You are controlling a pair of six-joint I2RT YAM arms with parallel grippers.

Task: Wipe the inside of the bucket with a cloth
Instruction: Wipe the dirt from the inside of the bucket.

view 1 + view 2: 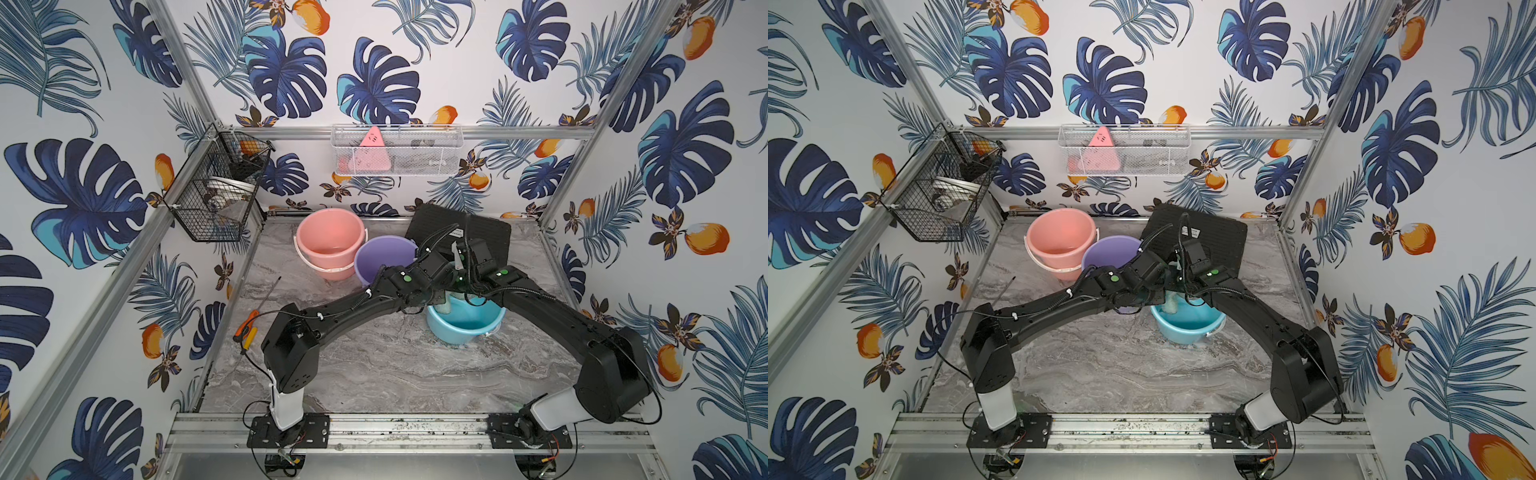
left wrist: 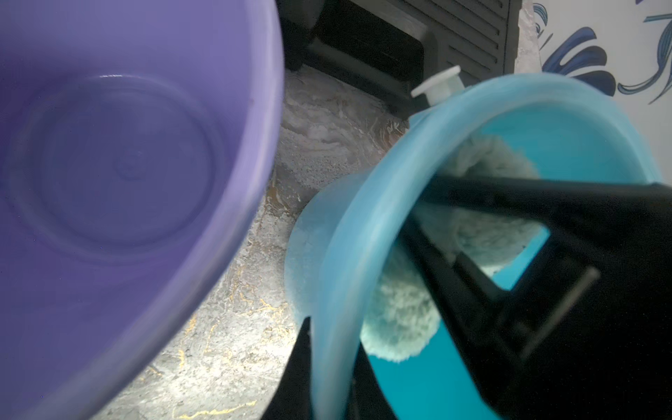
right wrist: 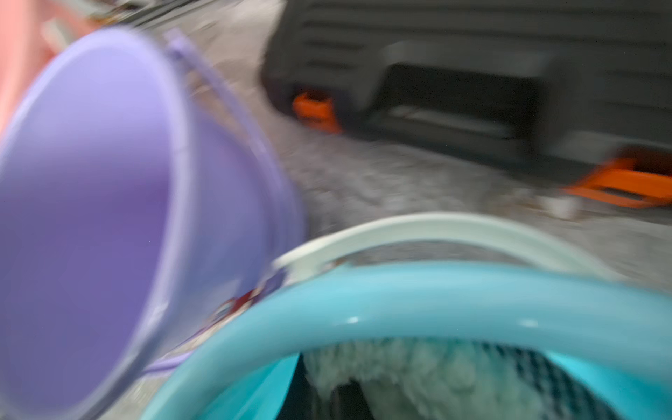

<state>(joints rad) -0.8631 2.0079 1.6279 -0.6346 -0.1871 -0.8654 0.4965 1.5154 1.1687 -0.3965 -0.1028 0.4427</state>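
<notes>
Cloth (image 2: 396,320) is lying against the blue bucket's (image 1: 461,332) inner wall, right of the table's (image 1: 374,374) middle; the right hand (image 2: 436,211) is clamping it, the left hand (image 2: 331,378) is pinching the rim.

The lower half of the counter (image 1: 395,374) lies bare in both top views, open to either arm. At frame centre the blue bucket (image 1: 469,328) is crowded: the left end effector (image 2: 332,374) pinches its rim, and the right end effector (image 2: 425,205) fills the inside with the cloth (image 2: 396,323). Only a narrow strip separates it from the purple bucket (image 1: 384,255). The pink bucket (image 1: 328,241) and a black slatted case (image 1: 490,232) block the upper part. A screwdriver (image 1: 246,330) lies at the left edge.
</notes>
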